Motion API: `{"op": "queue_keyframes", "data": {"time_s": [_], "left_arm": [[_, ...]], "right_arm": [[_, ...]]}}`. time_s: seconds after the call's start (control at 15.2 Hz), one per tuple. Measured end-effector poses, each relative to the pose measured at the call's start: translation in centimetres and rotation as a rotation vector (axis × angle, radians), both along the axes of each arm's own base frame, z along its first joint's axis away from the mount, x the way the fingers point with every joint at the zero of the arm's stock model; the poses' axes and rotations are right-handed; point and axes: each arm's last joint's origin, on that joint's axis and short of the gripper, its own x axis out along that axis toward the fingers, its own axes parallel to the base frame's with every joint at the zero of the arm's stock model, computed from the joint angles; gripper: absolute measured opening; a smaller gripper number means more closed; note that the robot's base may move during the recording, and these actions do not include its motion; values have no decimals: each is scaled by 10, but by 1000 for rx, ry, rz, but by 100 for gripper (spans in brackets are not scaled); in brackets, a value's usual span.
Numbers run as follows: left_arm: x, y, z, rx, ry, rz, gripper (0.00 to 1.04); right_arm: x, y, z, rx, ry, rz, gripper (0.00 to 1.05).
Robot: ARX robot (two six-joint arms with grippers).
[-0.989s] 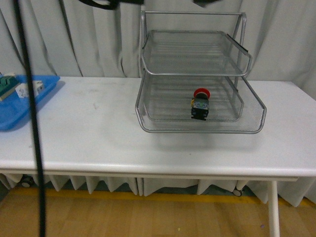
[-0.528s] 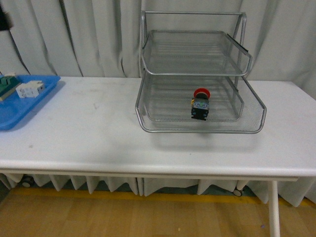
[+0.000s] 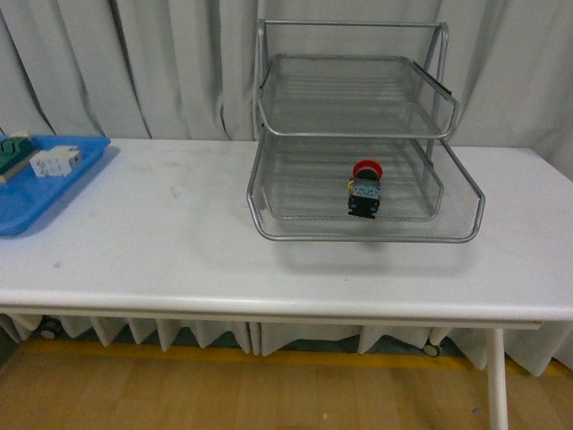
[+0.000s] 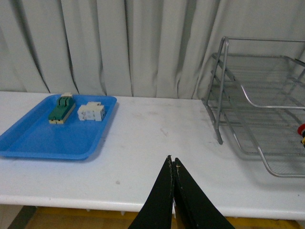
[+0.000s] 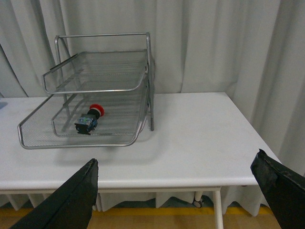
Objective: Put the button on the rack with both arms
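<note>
The button (image 3: 363, 189), red cap on a black body, lies in the lower tier of the silver wire rack (image 3: 269, 134) on the white table. It also shows in the right wrist view (image 5: 89, 118) inside the rack (image 5: 62, 78). In the left wrist view only a red sliver of the button (image 4: 301, 130) shows at the frame edge, inside the rack (image 4: 219, 95). Neither arm shows in the front view. My left gripper (image 4: 172, 161) is shut and empty, held off the table's front edge. My right gripper (image 5: 176, 164) is wide open and empty, well back from the rack.
A flat blue tray (image 3: 27, 202) sits at the table's left end with a green-and-cream block (image 3: 11, 154) and a white block (image 3: 54, 160) on it; it also shows in the left wrist view (image 4: 33, 138). Grey curtains hang behind the table.
A black cable and dark arm parts that crossed the left and top of the front view a second ago have gone out of view. The button and rack have not moved.
</note>
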Motion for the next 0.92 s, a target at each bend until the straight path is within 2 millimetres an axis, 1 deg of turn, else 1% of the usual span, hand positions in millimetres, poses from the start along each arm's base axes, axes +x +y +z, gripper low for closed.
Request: {"op": "queue_keyframes", "data": {"time_s": [0.13,0.2,0.26,0.33,0.4,0.46,0.66,0.92], "left_arm": [[-10,5,-4,-1,0,-22,2],[-14,14,-6,-1,0,0,2],[-18,15,-8,-1,-2,16,2],[-22,14,-9,-1,-1,-8,2],[-25,14,-13,-1,-34,-9,2],[-28,14,-19,-1,4,-9,2],[-36,14,-15,-1,-21,-8,2],[-44,14,-14,-1,-21,-8,2]], "right_arm": [[0,0,0,0,0,0,98],[0,0,0,0,0,0,98],[0,0,0,0,0,0,98],[0,0,0,0,0,0,98],[0,0,0,0,0,0,98],[0,0,0,0,0,0,98],[0,0,0,0,0,0,98],[0,0,0,0,0,0,98]]}}
